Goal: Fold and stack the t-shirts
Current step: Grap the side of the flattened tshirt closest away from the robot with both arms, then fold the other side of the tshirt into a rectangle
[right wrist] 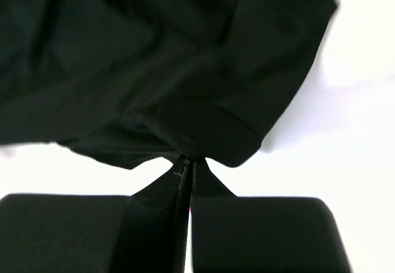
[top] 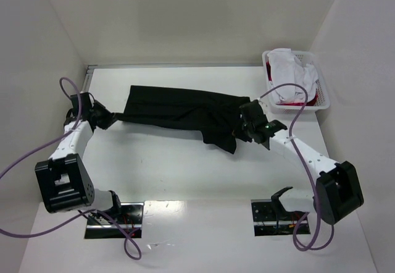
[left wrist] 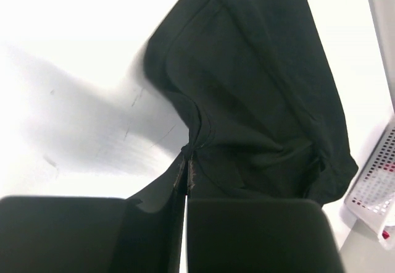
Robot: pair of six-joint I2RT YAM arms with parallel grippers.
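The black t-shirt (top: 179, 113) lies with its back part on the table, its front edge lifted between my two grippers. My left gripper (top: 106, 119) is shut on its left end; the pinch shows in the left wrist view (left wrist: 188, 155), with the black t-shirt (left wrist: 259, 88) spreading away from it. My right gripper (top: 245, 131) is shut on its right end; the pinch shows in the right wrist view (right wrist: 187, 160) under the black t-shirt (right wrist: 154, 57). A white t-shirt (top: 293, 70) and a bit of red cloth (top: 271, 72) lie crumpled in the basket.
The white lattice basket (top: 321, 97) stands at the back right corner; its edge shows in the left wrist view (left wrist: 376, 186). White walls close the table at left, back and right. Purple cables loop beside both arms.
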